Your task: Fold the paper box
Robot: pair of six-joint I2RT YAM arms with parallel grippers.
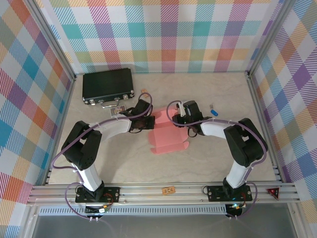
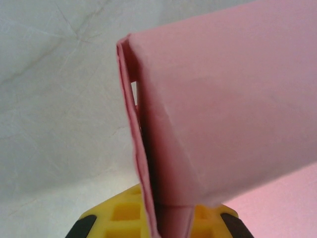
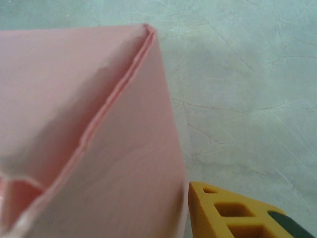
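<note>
paper box (image 1: 167, 135) partly folded, mid-table between the arms, left gripper (image 1: 147, 120) clenched on its left wall, right gripper (image 1: 181, 118) at its right side, one yellow finger (image 3: 233, 213) just beside the card, grip can't tell, black case (image 1: 108, 85) far-left.

The paper box (image 1: 167, 135) sits mid-table (image 1: 223, 89), between the two grippers. The left gripper (image 1: 150, 121) meets its far left corner and the right gripper (image 1: 179, 120) its far right corner. A hard case (image 1: 108, 85) lies in the table's far left corner, behind the left gripper, with a tiny block (image 1: 144, 90) just right of it. A small capsule (image 1: 214, 112) lies right of the right gripper.
</note>
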